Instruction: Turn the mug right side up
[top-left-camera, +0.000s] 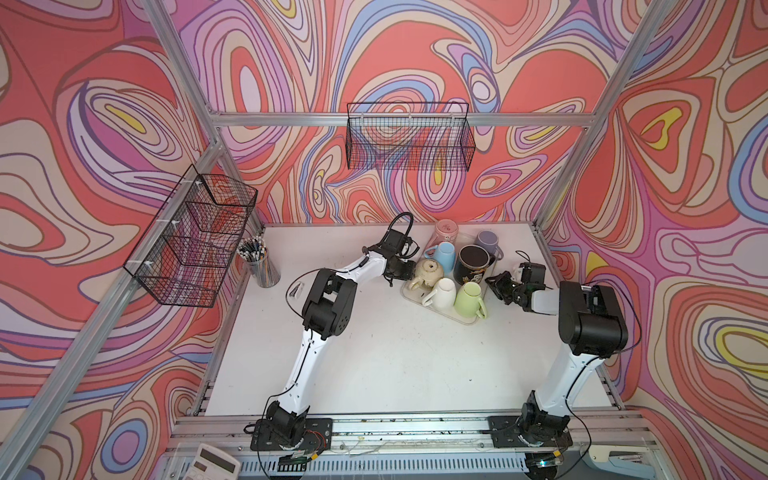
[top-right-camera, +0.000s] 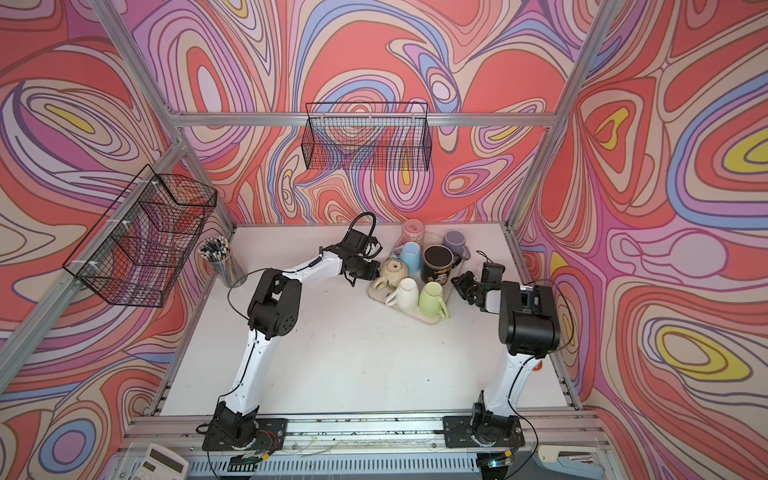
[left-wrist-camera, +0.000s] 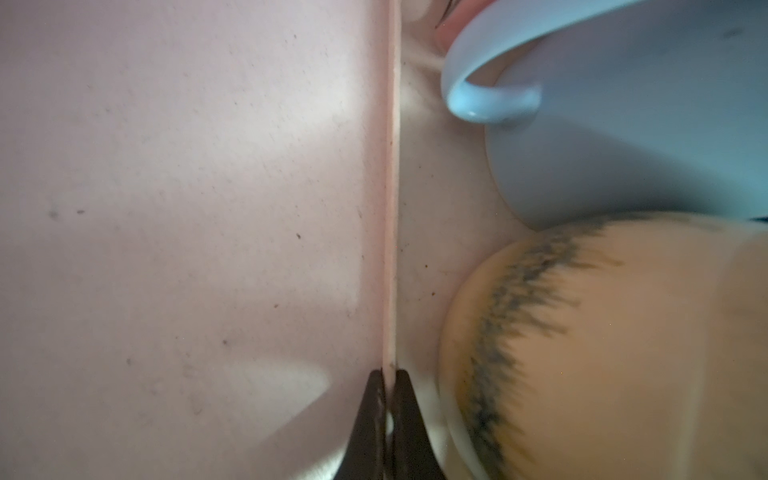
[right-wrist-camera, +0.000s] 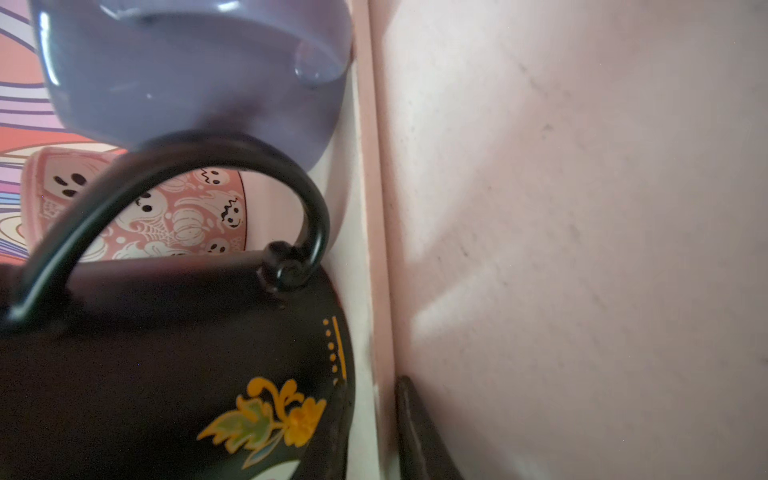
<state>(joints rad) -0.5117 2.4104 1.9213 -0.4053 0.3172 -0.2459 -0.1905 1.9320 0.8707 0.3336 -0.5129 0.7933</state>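
Observation:
A white tray (top-left-camera: 465, 320) at the back right carries several mugs. The black mug (top-left-camera: 473, 259) stands mouth up. The blue (top-left-camera: 444, 254), purple (top-left-camera: 487, 242), pink (top-left-camera: 446, 230), white (top-left-camera: 442, 291) and green (top-left-camera: 469, 297) mugs stand mouth down, beside a cream pot-shaped piece (top-left-camera: 430, 270). My left gripper (left-wrist-camera: 388, 372) is shut on the tray rim (left-wrist-camera: 390, 208) next to the cream piece (left-wrist-camera: 623, 353) and the blue mug (left-wrist-camera: 644, 124). My right gripper (right-wrist-camera: 372, 382) straddles the opposite tray rim (right-wrist-camera: 376, 208) beside the black mug (right-wrist-camera: 145, 374), with a narrow gap showing between its jaws.
A pencil cup (top-left-camera: 259, 262) stands at the table's back left. Wire baskets hang on the left wall (top-left-camera: 195, 237) and the back wall (top-left-camera: 409, 137). A calculator (top-left-camera: 210, 461) lies in front of the rail.

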